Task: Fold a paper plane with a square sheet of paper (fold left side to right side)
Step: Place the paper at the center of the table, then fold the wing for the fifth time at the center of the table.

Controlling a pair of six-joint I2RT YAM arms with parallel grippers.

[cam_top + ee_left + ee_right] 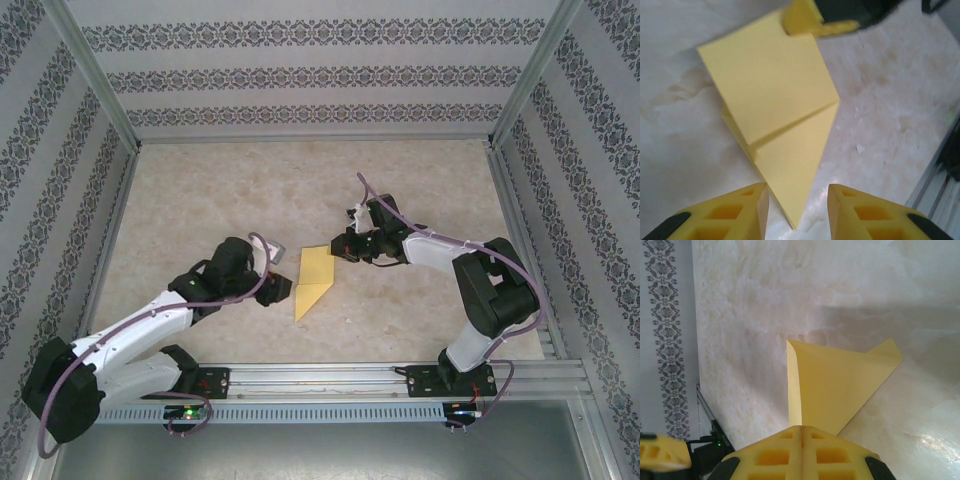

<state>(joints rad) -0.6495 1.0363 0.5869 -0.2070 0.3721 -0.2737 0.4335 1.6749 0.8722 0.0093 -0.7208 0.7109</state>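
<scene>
L gripper (797, 200) part-open astride folded yellow paper (775, 95) tip, R gripper (801, 430) clamped on its far corner

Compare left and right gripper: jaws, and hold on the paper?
Jaws: the left gripper is open, fingers apart; the right gripper is shut, fingers pressed together.
Hold: the left gripper grips nothing. The pointed tip of the folded yellow paper just shows between its fingers. The right gripper pinches an edge at the paper's wide end.
Shared: both have yellow fingers and point at the same paper.
</scene>
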